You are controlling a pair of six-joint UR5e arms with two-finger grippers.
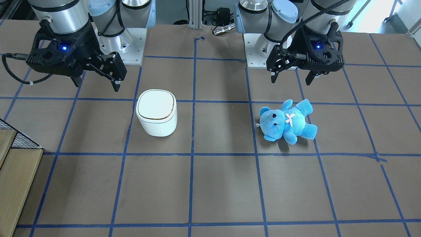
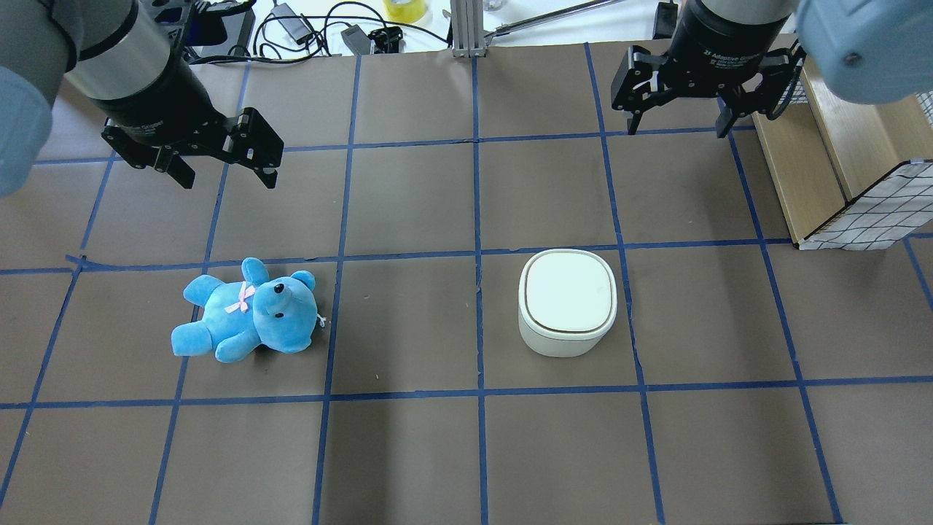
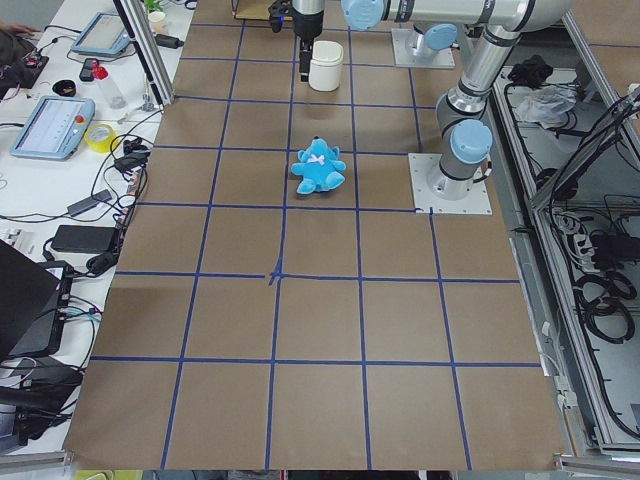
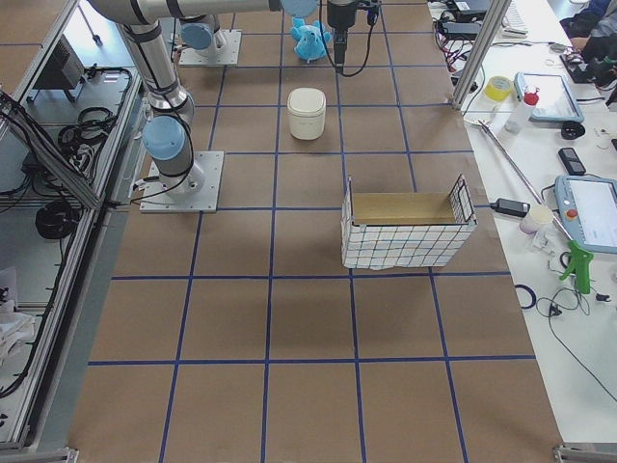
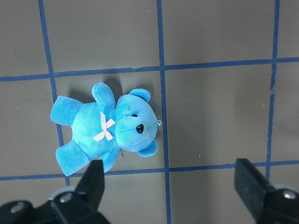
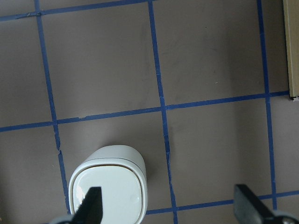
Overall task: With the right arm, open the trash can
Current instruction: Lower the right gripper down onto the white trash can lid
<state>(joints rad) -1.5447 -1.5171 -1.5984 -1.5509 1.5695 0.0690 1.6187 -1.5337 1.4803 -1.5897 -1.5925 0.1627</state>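
The white trash can (image 1: 157, 113) stands upright on the brown table with its flat lid shut; it also shows in the overhead view (image 2: 567, 302) and the right wrist view (image 6: 108, 189). My right gripper (image 1: 97, 84) hangs open and empty above the table, behind the can and to its side, not touching it; in the overhead view (image 2: 678, 130) it is up and to the right of the can. My left gripper (image 2: 226, 179) is open and empty, hovering above and apart from the blue teddy bear (image 2: 244, 310).
The teddy bear (image 1: 287, 120) lies on its back on the robot's left side. A wooden box with a wire-mesh wall (image 2: 860, 211) sits on the robot's right side, close to the right arm. Both arm bases (image 1: 128, 46) stand at the robot's edge of the table.
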